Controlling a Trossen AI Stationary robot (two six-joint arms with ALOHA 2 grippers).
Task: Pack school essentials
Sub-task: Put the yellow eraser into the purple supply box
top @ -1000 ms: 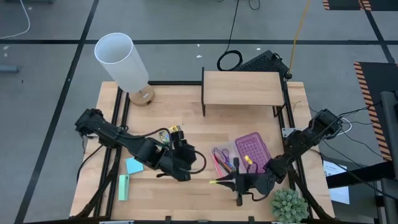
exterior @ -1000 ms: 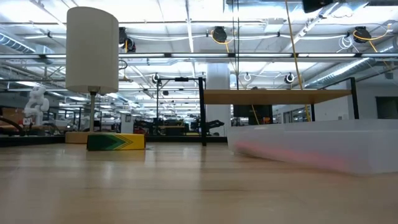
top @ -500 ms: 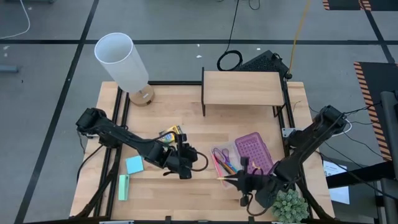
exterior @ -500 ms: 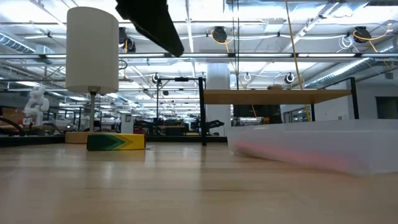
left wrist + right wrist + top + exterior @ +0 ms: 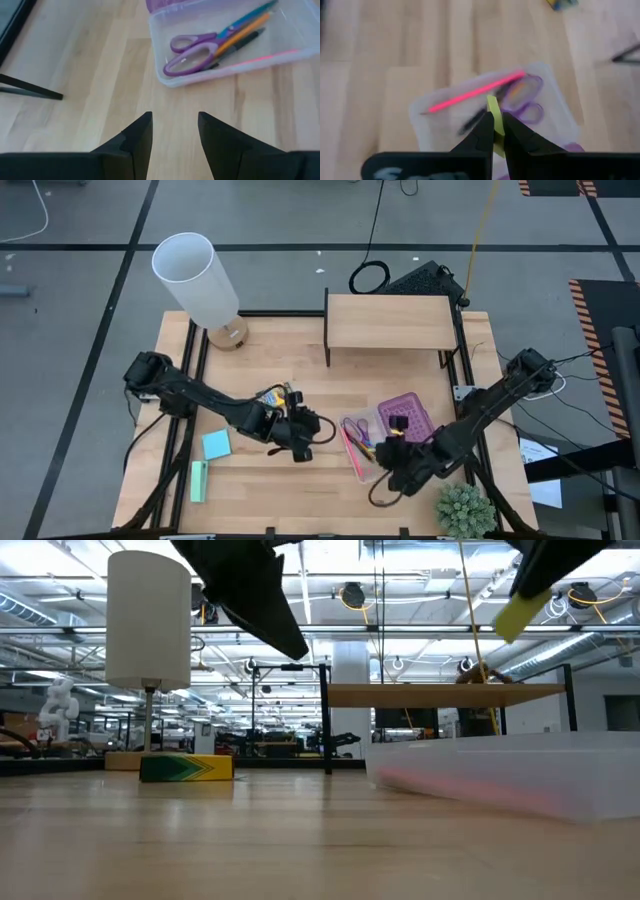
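Here the right claw [image 5: 392, 442] hangs above the near right part of the worktop [image 5: 300, 370], its fingers [image 5: 482, 134] clamped on a tiny yellow piece [image 5: 495, 120], directly over the clear plastic case [image 5: 165, 77]. In that case lie the purple-handled scissors [image 5: 192, 47], the orange pencil [image 5: 245, 32], the black pen [image 5: 239, 46] and the pink pen [image 5: 475, 92], with a purple lid [image 5: 408, 425] at the case's right side. Just left of the case the left claw [image 5: 303, 432] hovers over bare wood, its two dark fingers [image 5: 136, 137] apart and holding nothing. The yellow crayon box [image 5: 274, 396] lies close behind the left arm. Toward the near left edge sit the light-blue square note pad [image 5: 216, 445] and a pale green eraser [image 5: 199, 481]. Farther back stand a low wooden shelf [image 5: 388, 322] and a white lamp [image 5: 195, 280].
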